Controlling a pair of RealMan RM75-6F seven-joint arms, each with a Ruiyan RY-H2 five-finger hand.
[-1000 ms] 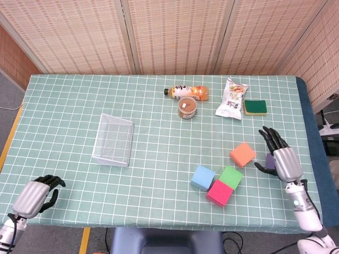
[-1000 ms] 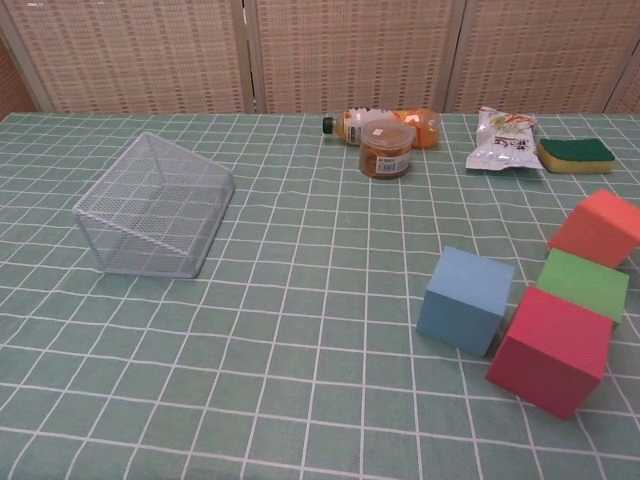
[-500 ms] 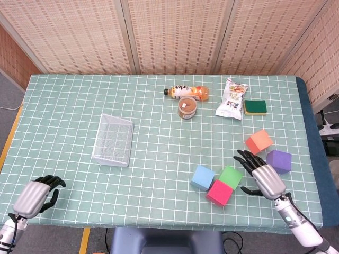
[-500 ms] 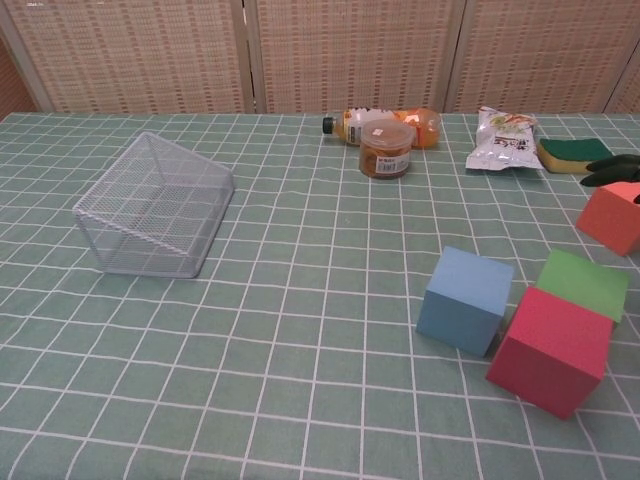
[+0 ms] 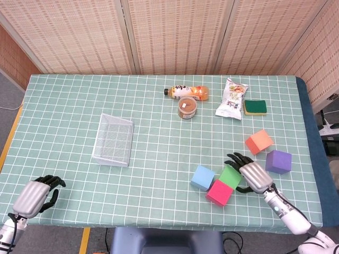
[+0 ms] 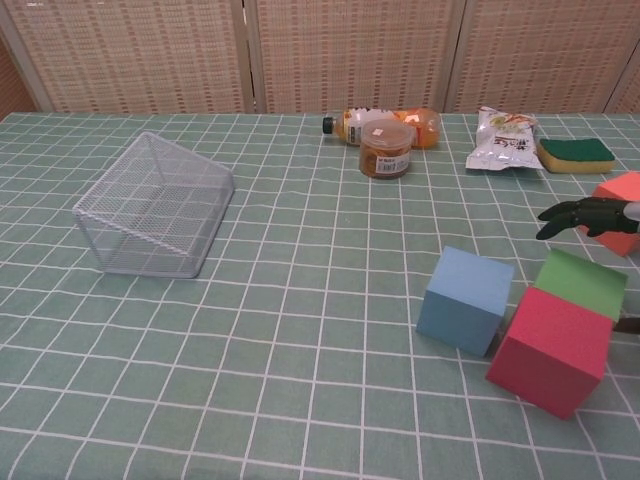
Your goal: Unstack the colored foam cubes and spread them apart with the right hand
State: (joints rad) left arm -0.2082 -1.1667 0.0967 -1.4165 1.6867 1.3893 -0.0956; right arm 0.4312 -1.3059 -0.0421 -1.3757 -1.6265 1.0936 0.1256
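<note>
Now right hand [image 5: 252,175] empty, fingers spread, just right of green cube [image 5: 231,176], above its edge.

Matt foam cubes: green cube [image 5: 230,175], pink cube [image 5: 219,192], blue cube [image 5: 203,177]. Thin metal wire basket [image 5: 113,139] on a matt checked cloth tablecloth [image 5: 63,116]. Glossy plastic snack bag [image 5: 231,99]; right hand [image 5: 250,173] has a smooth silver shell.

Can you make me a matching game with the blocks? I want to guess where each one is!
Things:
1. purple cube
2. blue cube
3. green cube
4. orange cube

Places:
A. right by the right hand
B. nearest the sponge
C. furthest right
D. left of the pink cube

Pairs: 1-C, 2-D, 3-A, 4-B
</note>
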